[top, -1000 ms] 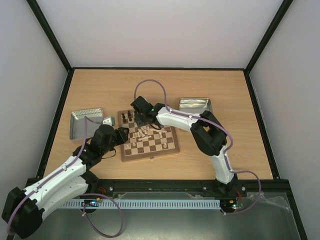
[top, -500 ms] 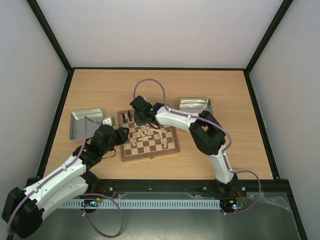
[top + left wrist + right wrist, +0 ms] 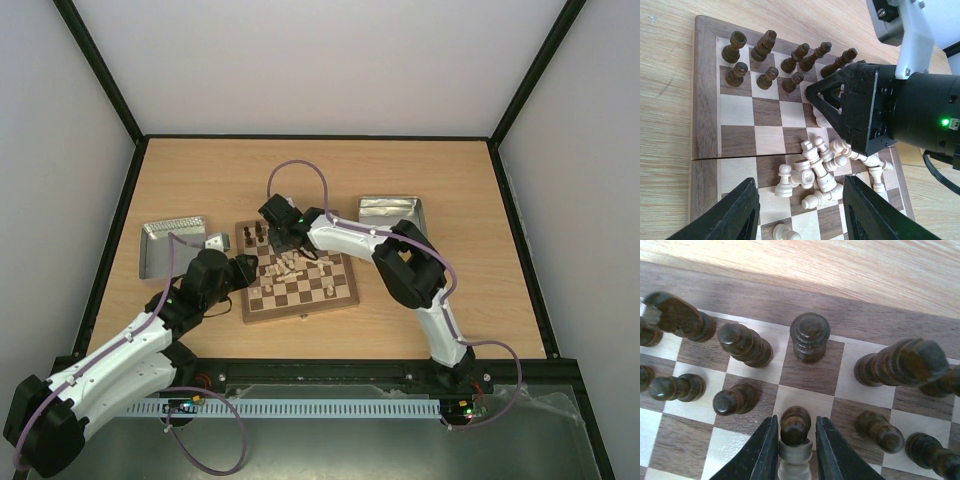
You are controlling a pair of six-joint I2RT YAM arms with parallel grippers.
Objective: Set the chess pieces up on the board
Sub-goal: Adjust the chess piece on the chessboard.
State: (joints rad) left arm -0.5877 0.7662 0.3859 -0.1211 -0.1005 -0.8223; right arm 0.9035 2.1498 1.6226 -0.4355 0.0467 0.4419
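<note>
At the left, the left gripper (image 3: pixel 800 182) hangs low over the near-left part of the chessboard (image 3: pixel 705 100). Its two black fingers (image 3: pixel 742 212) stand wide apart and hold nothing. The pale chessmen (image 3: pixel 820 167) lie straight ahead of it, in a loose heap near the middle of the board that begins just beyond the fingertips. Most have toppled and their long axes point every which way, so no single approach line suits them all. One pale pawn (image 3: pixel 784 179) at the heap's near-left edge looks upright and stands a little clear of the others. By my judgement this arm is better placed for the heap, and that pawn is its easiest first pick. Further right and farther back, the right gripper (image 3: pixel 796 419) is down among the dark chessmen (image 3: pixel 790 60) ranked along the far edge. Its jaws are narrow and flank a dark pawn (image 3: pixel 795 426). Whether they pinch that pawn or merely straddle it I cannot tell. A blurred pale shape (image 3: pixel 794 457) sits just below the pawn and I cannot identify it. No brand, label or writing is legible on the board, the pieces or the arms.
</note>
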